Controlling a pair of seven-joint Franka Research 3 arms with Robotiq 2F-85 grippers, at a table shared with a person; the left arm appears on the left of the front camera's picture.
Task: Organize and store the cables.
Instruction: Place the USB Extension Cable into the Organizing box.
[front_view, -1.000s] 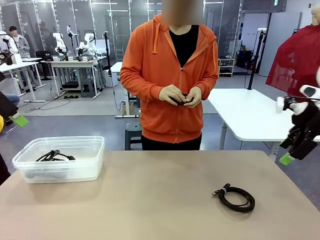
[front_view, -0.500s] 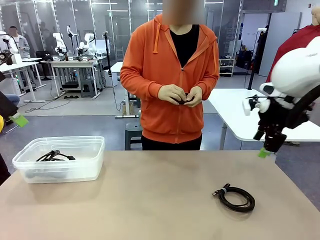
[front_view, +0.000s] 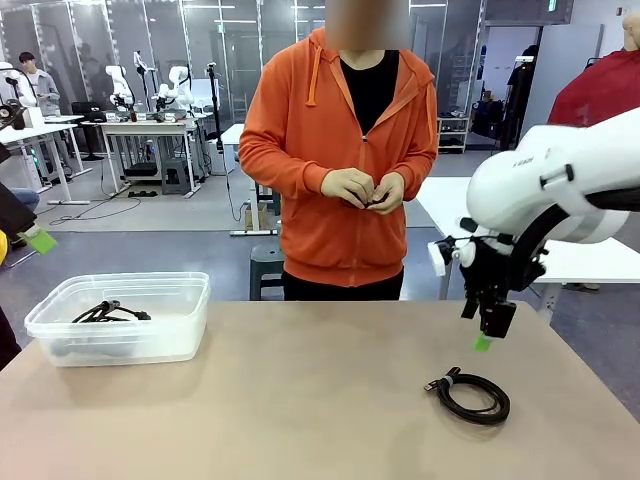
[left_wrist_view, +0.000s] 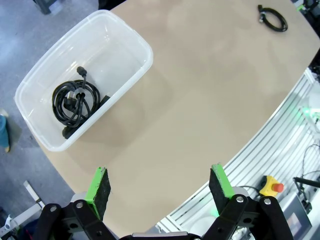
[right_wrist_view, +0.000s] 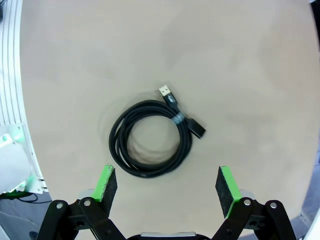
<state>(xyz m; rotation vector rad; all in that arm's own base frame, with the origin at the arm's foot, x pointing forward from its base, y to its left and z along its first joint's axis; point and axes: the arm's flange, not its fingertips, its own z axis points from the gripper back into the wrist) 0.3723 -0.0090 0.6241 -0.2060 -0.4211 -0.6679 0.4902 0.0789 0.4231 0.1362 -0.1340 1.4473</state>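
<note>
Beige table (front_view: 300, 400) carries a clear plastic bin (front_view: 120, 345) at the robot's left, and one coiled cable (left_wrist_view: 67, 100) lies inside it. The right gripper (right_wrist_view: 165, 172) hangs above a second coiled cable (right_wrist_view: 116, 142) on the table's right part, jaws wide and empty. The left gripper (left_wrist_view: 159, 175) is spread wide too, holding nothing.

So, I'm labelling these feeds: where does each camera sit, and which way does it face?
Front: fixed between the arms, facing across the table at the person; the right arm and right gripper show above the loose cable.
Left wrist: high up, looking down past the open left gripper at the clear bin holding a coiled cable.
Right wrist: looking straight down between its open fingers at the loose cable.
Shared: all three show the loose cable; front and left wrist, the clear bin.
</note>
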